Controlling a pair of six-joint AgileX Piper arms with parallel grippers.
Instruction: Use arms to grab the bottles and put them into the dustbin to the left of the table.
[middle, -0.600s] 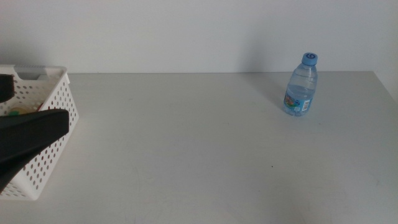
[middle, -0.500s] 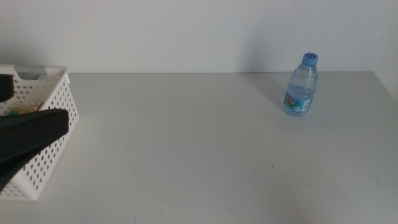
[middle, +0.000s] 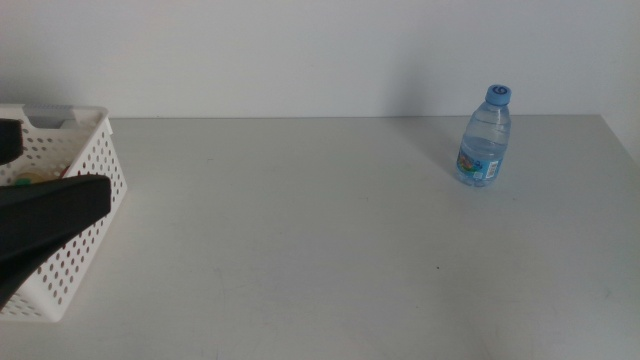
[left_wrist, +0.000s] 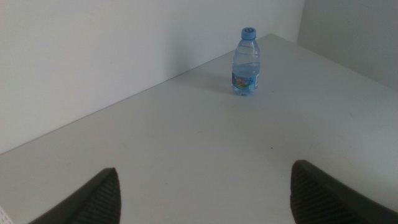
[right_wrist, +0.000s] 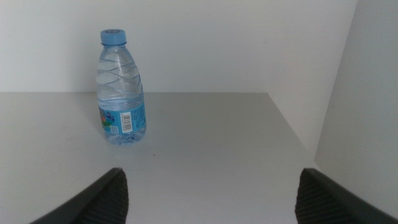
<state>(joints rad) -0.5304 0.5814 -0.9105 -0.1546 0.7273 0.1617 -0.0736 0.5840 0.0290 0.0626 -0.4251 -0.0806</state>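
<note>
Only the blue-capped water bottle (middle: 485, 137) is left standing far right on the surface (middle: 320, 250), both released claws, left (left_wrist: 205, 190) and right (right_wrist: 208, 193), empty, while the white perforated dustbin (middle: 85, 195) at left already holds something.

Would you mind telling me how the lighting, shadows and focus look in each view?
Middle view: even, soft light, the water bottle sharp, a faint shadow on the wall behind it. Left wrist view: fingers blurred, bottle crisp. Right wrist view: the bottle's label readable, no glare.

tbl (middle: 300, 250) mid open | water bottle (middle: 485, 137) far-R | dustbin (middle: 85, 190) L edge
</note>
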